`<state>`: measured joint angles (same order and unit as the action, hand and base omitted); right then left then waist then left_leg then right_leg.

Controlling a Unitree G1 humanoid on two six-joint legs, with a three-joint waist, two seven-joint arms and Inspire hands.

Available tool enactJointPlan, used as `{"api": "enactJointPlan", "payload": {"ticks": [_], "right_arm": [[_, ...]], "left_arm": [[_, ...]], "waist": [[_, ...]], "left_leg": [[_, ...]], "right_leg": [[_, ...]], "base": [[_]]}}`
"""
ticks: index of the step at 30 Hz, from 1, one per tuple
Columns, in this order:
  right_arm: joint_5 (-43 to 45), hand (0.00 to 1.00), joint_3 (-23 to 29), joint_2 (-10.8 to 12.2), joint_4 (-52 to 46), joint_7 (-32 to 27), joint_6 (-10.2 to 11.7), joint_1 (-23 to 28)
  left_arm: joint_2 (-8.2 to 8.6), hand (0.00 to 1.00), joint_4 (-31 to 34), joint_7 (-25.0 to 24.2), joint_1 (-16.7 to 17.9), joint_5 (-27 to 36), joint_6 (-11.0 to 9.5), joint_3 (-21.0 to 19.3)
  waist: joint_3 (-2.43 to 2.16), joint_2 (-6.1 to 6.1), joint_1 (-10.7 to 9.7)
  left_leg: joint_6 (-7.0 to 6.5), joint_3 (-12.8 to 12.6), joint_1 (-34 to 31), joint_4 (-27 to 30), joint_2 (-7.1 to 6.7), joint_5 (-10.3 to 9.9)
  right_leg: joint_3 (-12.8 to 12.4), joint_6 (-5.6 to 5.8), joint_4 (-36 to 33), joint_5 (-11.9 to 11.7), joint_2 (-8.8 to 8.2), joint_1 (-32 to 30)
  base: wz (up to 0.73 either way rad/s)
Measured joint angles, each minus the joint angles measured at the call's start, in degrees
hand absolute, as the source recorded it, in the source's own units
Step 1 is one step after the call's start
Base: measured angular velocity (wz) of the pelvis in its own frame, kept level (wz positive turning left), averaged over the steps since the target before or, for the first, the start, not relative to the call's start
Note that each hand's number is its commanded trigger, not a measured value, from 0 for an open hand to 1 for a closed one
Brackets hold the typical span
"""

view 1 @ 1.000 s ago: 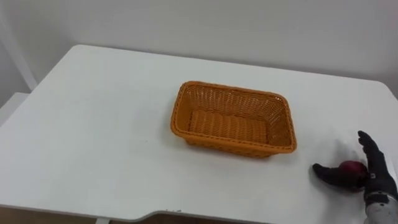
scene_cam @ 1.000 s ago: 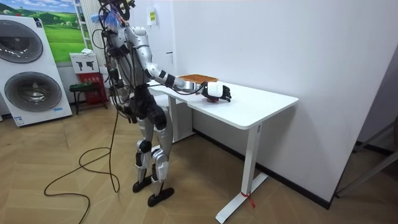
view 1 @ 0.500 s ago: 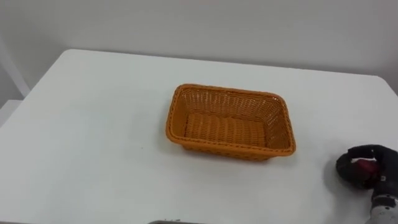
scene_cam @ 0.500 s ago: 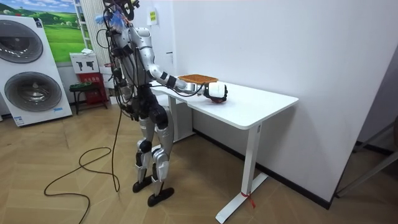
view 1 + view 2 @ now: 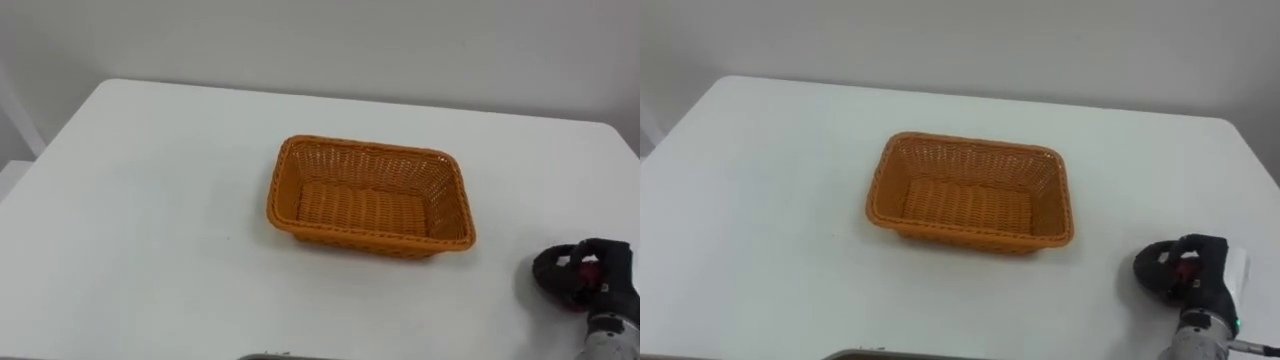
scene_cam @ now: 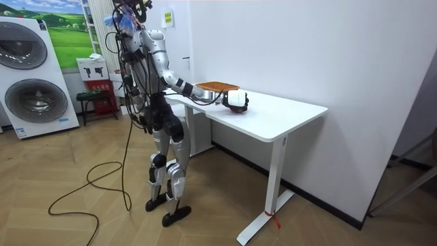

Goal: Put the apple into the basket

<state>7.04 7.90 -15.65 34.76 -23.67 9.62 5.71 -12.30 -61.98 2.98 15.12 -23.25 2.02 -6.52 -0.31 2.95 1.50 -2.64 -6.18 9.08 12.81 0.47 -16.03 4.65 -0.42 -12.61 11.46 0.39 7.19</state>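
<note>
Fingers (image 5: 552, 276): curled round the apple, thumb and fingers closing from both sides; a grip, not a flat touch.
Apple (image 5: 587, 270): one; red, mostly covered, a small patch showing between the fingers. Lies off the basket's right short end and nearer the robot than the basket's front wall, apart from it. Round, so no long axis to reckon with.
Right hand (image 5: 612, 272): one; wraps the apple, wrist toward the robot. Whether the apple rests on the table or is just lifted cannot be told.
Basket (image 5: 352, 232): one; orange wicker, rectangular, empty, open side up. Long axis runs left to right across the robot's front.
Key relation: the basket's opening lies to the left of the hand and farther from the robot; by my reading the carry goes up, leftward and forward over the right short wall.
Table (image 5: 150, 200): one; white, carries the basket near its middle.
Stance: robot stands at the table edge on the basket's front side.
</note>
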Motion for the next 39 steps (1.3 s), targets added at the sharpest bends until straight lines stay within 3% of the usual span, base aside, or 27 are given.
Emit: {"api": "enactJointPlan", "payload": {"ticks": [7,10,15,19,29,36,39], "right_arm": [[0.0,1.0,-2.6,0.1,-8.7,2.5,-2.2,-0.4],[0.0,1.0,-3.3,0.0,-15.6,3.6,-3.4,-0.6],[-0.2,1.0,-4.7,0.0,-19.5,3.9,-3.4,-4.3],[-0.2,1.0,-6.4,-0.1,-20.6,3.9,-3.6,-6.2],[-0.4,1.0,-10.5,-0.1,-24.5,8.5,-4.8,-7.4],[0.9,1.0,-10.9,-0.1,-24.8,9.9,-6.5,-9.4],[1.2,0.0,-11.2,-0.3,-25.8,11.0,-6.7,-11.1]], "left_arm": [[0.24,0.0,0.0,-2.3,-1.6,-0.1,0.0,-0.1],[0.07,0.0,0.0,-3.6,-1.7,0.0,0.1,-0.2],[0.11,0.0,0.1,-3.7,-1.2,-0.1,0.5,0.2],[0.1,0.0,0.1,-3.6,-0.8,-0.1,1.1,1.1],[0.08,0.0,0.1,-3.8,-0.9,-0.1,2.6,1.2],[0.25,0.0,0.1,-5.0,-1.6,-0.1,3.2,1.2],[0.26,0.0,0.1,-5.9,-1.8,0.0,3.1,1.2]], "waist": [[0.72,-0.62,1.3],[0.71,-0.77,2.4],[0.54,0.76,3.3],[0.45,1.17,3.5],[0.83,0.33,3.8],[0.64,-0.47,4.0],[0.57,-0.52,3.9]], "left_leg": [[-0.1,-0.1,-2.5,0.8,-0.22,0.2],[-0.13,-0.3,-2.8,0.8,-0.19,0.2],[-0.11,0.3,-2.6,0.8,-0.2,0.3],[-0.11,0.7,-2.5,0.8,-0.2,0.3],[-0.11,1.6,-2.5,1.0,-0.25,0.3],[-0.1,1.7,-3.6,1.2,-0.23,0.3],[-0.1,1.9,-3.7,1.2,-0.24,0.3]], "right_leg": [[-0.3,-0.02,-1.1,0.0,-0.13,-2.4],[-0.6,0.0,-1.2,0.0,-0.06,-3.0],[0.2,-0.01,-1.0,0.0,-0.11,-2.7],[0.3,0.0,-0.9,0.0,-0.21,-2.2],[1.1,0.0,-0.9,0.0,-0.3,-1.7],[2.0,0.0,-1.0,0.0,-0.47,-2.5],[2.4,0.0,-1.1,0.0,-0.52,-2.4]], "base": [[-0.01],[-0.05],[0.05],[0.06],[0.04],[0.0],[0.01]]}}
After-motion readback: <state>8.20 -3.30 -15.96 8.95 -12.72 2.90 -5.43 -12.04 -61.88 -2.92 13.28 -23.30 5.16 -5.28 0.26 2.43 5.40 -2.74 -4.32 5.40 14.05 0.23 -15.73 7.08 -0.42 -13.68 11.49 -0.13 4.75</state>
